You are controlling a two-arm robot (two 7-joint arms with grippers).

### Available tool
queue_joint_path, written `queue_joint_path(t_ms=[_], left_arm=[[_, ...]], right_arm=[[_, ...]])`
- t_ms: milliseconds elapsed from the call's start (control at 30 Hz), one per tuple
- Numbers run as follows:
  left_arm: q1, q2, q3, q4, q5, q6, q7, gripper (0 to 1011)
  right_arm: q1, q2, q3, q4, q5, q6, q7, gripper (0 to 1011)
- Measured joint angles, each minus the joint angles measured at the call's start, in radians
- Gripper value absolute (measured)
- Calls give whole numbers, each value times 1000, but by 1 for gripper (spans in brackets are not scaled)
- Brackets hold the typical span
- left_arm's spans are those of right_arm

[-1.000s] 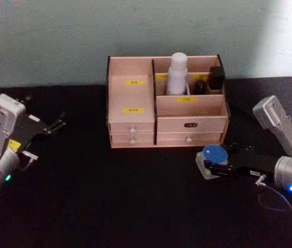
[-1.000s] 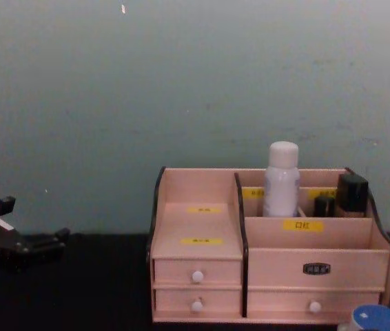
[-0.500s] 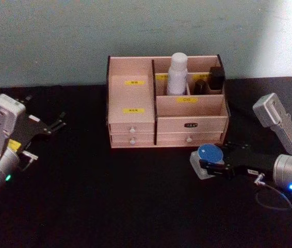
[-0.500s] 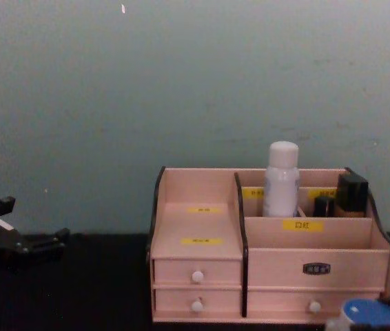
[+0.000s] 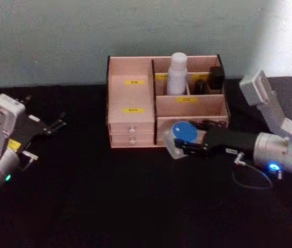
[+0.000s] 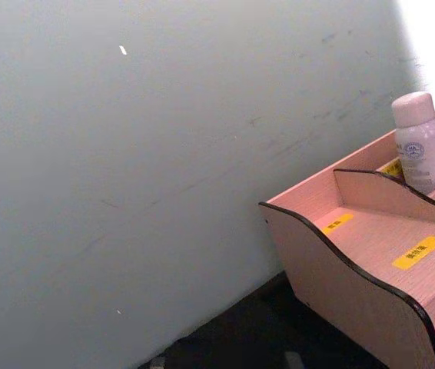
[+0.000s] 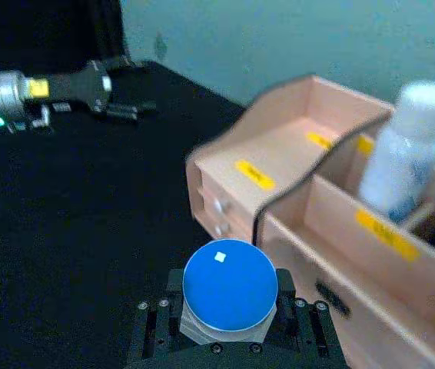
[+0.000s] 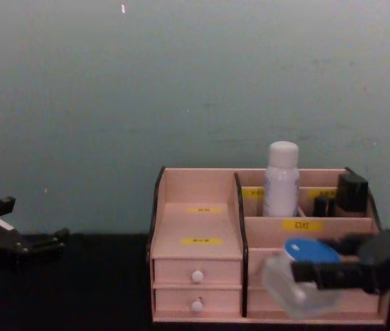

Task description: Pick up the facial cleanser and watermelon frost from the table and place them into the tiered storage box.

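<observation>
Watermelon frost jar (image 5: 184,131) is clamped in the right gripper (image 5: 186,146), held off the table just before the storage box (image 5: 130,95) drawers — its open compartments lie higher and beyond. Facial cleanser (image 5: 176,75) already stands inside; the left gripper (image 5: 54,124) is parked far left, fingers spread.

On the box (image 5: 130,96), I see open left steps; bottle (image 5: 177,72) and dark containers (image 5: 216,77) block the right rear bays.

- Lower body of facial cleanser (image 8: 282,181) is hidden behind a wall of the tiered storage box (image 8: 174,269)
- Print on yellow labels (image 5: 133,109) is too small to read
- Watermelon frost (image 8: 298,276) is blurred in chest view and covers part of the box front behind it
</observation>
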Motion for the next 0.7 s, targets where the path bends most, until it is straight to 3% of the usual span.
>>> queue_joint_path(t_ms=[267, 700], left_arm=[[0, 0, 0, 0, 0, 0, 0, 1001], [0, 0, 0, 0, 0, 0, 0, 1001]], right_arm=[[89, -55, -46, 51, -8, -24, 15, 715], [249, -169, -113, 202, -32, -55, 33, 715]])
